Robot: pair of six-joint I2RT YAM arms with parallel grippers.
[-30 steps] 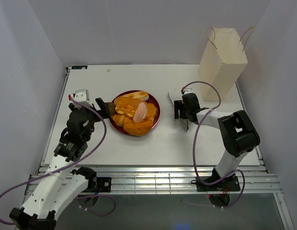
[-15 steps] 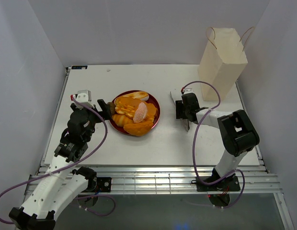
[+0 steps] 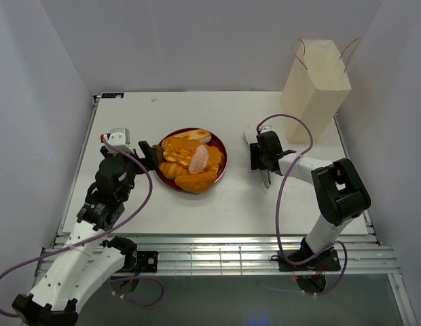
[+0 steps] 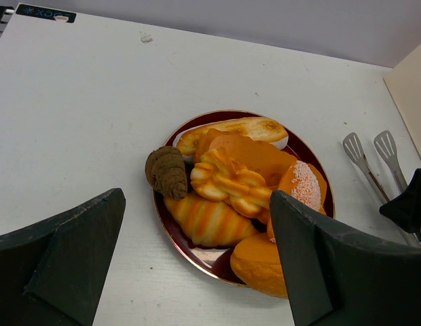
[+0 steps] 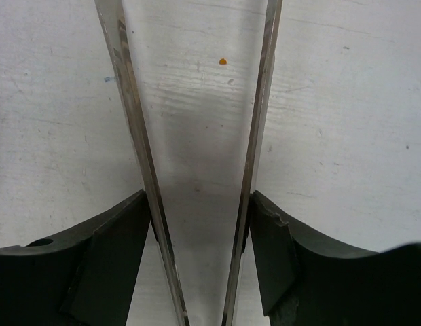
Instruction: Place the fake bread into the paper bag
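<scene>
The fake bread (image 3: 190, 159) is a heap of glossy orange and tan pieces on a dark red plate (image 3: 223, 151). The left wrist view shows the heap (image 4: 231, 183) with a brown bun, a croissant and a long loaf. My left gripper (image 3: 151, 155) is open and empty at the plate's left edge (image 4: 197, 255). My right gripper (image 3: 260, 157) is right of the plate. Its fingers (image 5: 122, 238) press on both arms of the metal tongs (image 5: 132, 115), which lie spread on the table. The paper bag (image 3: 316, 85) stands upright at the far right.
The tongs' spoon ends (image 4: 363, 159) point away from the arms, between the plate and the bag. White walls enclose the table on the left, back and right. The table's front edge (image 3: 217, 234) meets a metal rail.
My right gripper has shifted slightly away from the plate, with the tongs between its fingers. My left gripper has edged a little closer to the plate.
</scene>
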